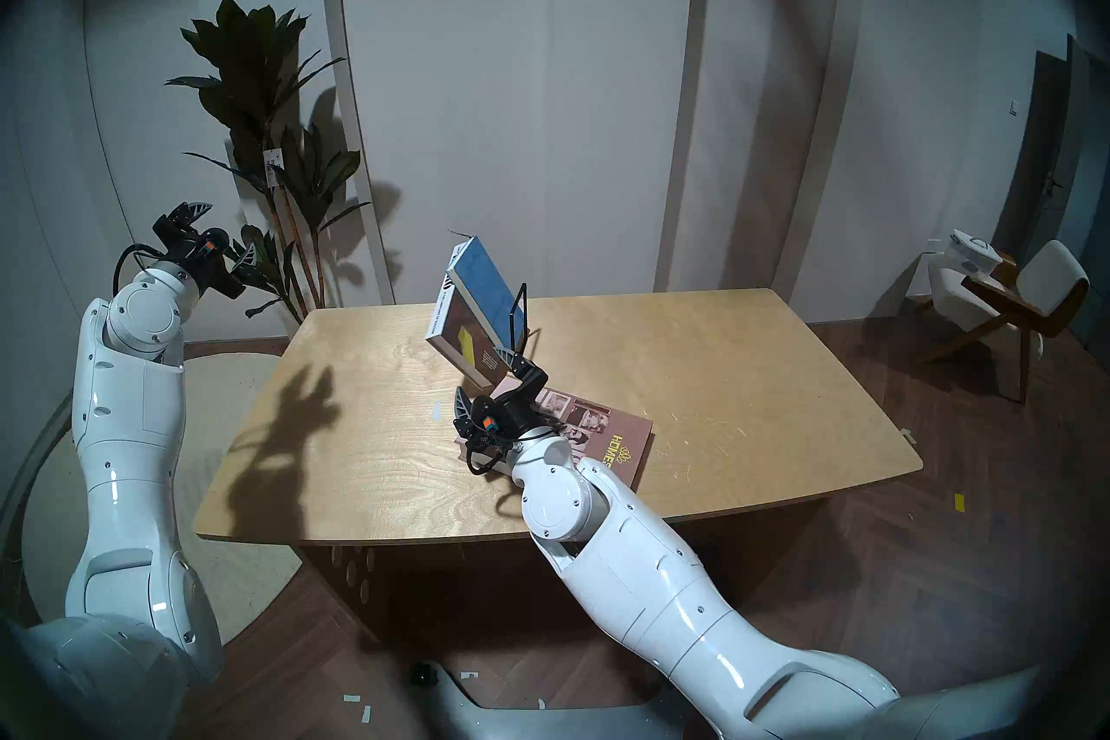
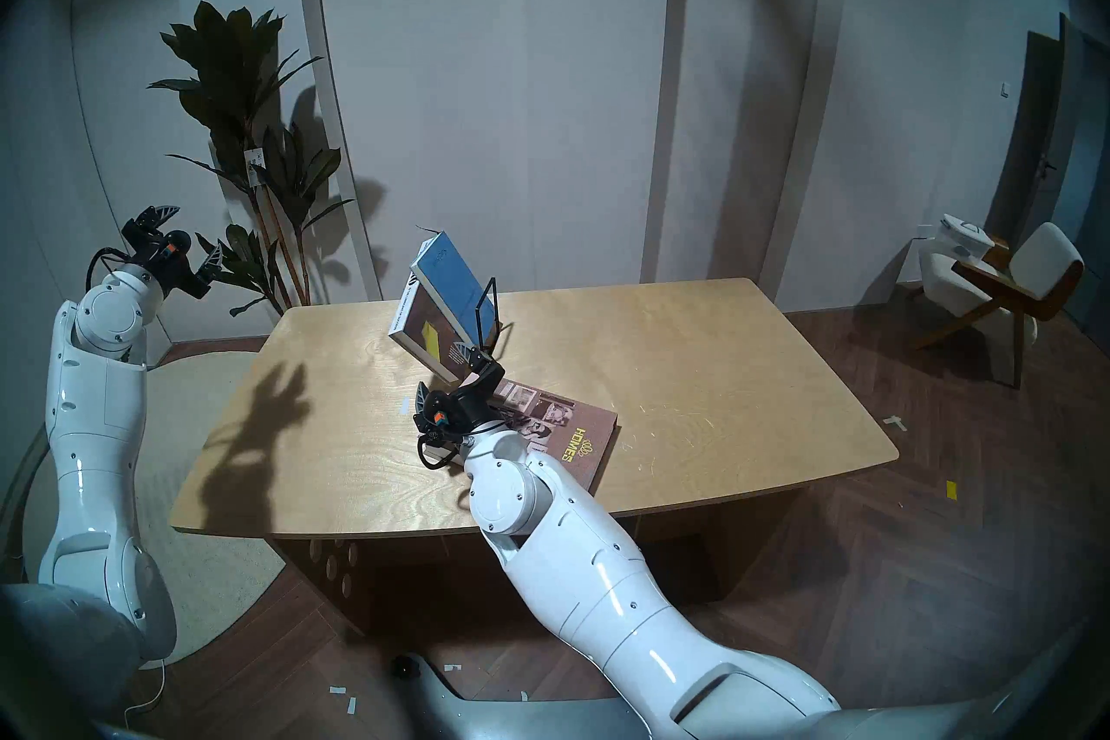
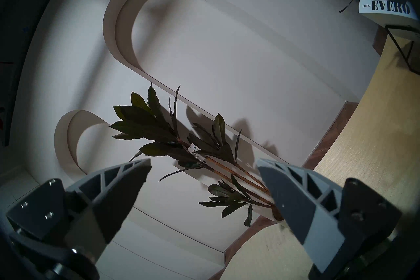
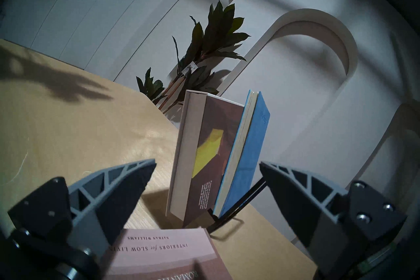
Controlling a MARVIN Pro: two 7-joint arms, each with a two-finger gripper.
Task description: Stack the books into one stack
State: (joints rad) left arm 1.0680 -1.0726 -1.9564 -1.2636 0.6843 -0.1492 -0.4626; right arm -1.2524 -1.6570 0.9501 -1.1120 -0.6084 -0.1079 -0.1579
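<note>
A large mauve-brown "HOMES" book (image 1: pixel 606 432) (image 2: pixel 576 438) lies flat on the table, its near end at the bottom of the right wrist view (image 4: pixel 168 254). Behind it a thick brown book with a white "EVERO" spine (image 1: pixel 462 336) (image 4: pixel 204 159) (image 3: pixel 386 9) leans in a black wire rack (image 1: pixel 519 312). A thin blue book (image 1: pixel 489 294) (image 4: pixel 247 163) rests against it. My right gripper (image 1: pixel 483 378) (image 4: pixel 208 162) hangs open over the flat book's far left part, pointing at the leaning pair and holding nothing. My left gripper (image 1: pixel 228 231) (image 3: pixel 203 160) is open and empty, raised left of the table.
The wooden table (image 1: pixel 721 390) has bare surface to the left and right of the books. A tall potted plant (image 1: pixel 264 120) stands behind its far left corner, close to my left gripper. A chair (image 1: pixel 1009 312) sits far right on the floor.
</note>
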